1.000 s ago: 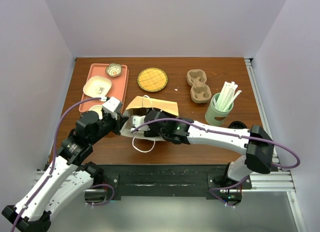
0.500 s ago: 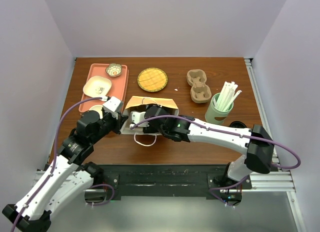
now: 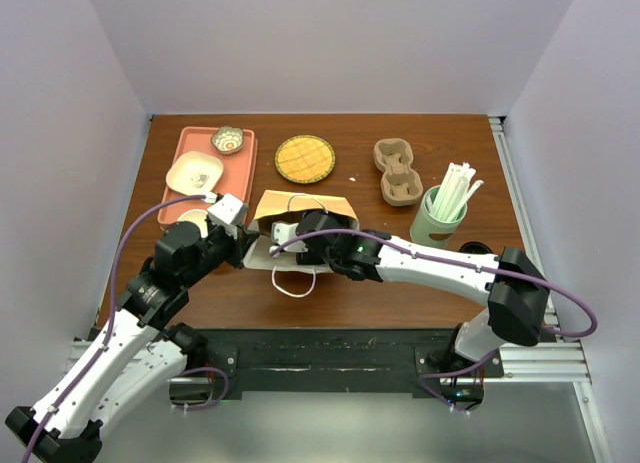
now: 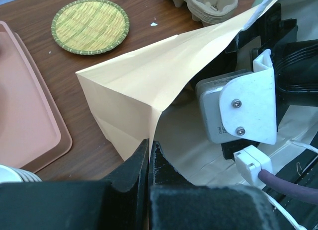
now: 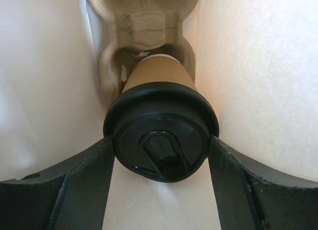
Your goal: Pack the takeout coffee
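Note:
The takeout coffee (image 5: 160, 135), a tan paper cup with a black lid, is inside the open paper bag (image 3: 303, 206). Its base rests in a pulp cup carrier (image 5: 144, 29) at the bag's bottom. My right gripper (image 5: 161, 150) reaches into the bag, and its fingers (image 5: 84, 175) press both sides of the lid. In the top view the right gripper (image 3: 292, 234) is at the bag's mouth and the cup is hidden. My left gripper (image 4: 149, 143) is shut on the bag's edge (image 4: 149, 108); in the top view the left gripper (image 3: 250, 245) is at the bag's left side.
A pink tray (image 3: 186, 143) with small bowls sits back left. A woven coaster (image 3: 304, 158) is behind the bag. Spare pulp carriers (image 3: 397, 170) and a pale-green cup of straws (image 3: 440, 215) stand on the right. The bag's white handle (image 3: 292, 283) hangs above the table.
My right gripper has pushed farther into the bag with the cup. The bag has stayed in about the same place. The left gripper still holds its edge.

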`<state>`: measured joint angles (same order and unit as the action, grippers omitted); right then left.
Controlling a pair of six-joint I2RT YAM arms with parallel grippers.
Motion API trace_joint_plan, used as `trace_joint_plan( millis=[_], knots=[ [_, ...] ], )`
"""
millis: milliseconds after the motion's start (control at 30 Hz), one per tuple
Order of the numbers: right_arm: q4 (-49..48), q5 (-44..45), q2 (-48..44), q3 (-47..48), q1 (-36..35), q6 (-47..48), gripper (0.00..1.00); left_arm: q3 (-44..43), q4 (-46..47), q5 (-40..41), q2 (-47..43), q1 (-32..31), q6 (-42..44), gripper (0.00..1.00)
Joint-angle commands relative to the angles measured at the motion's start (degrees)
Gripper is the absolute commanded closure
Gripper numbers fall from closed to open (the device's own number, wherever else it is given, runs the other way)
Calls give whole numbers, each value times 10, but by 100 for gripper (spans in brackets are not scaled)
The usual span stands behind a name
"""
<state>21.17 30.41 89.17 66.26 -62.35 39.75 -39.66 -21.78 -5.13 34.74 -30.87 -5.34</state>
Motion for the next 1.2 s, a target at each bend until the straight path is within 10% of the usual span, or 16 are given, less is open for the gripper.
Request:
trace_joint_plan(
  millis=[0, 1167],
  knots=[
    [-27, -1, -17, -5, 9, 6, 65, -1, 39, -20, -7, 1, -5, 100],
    [-3, -76, 12, 46, 13, -14, 65, 8, 31, -30, -12, 1, 1, 100]
  ],
)
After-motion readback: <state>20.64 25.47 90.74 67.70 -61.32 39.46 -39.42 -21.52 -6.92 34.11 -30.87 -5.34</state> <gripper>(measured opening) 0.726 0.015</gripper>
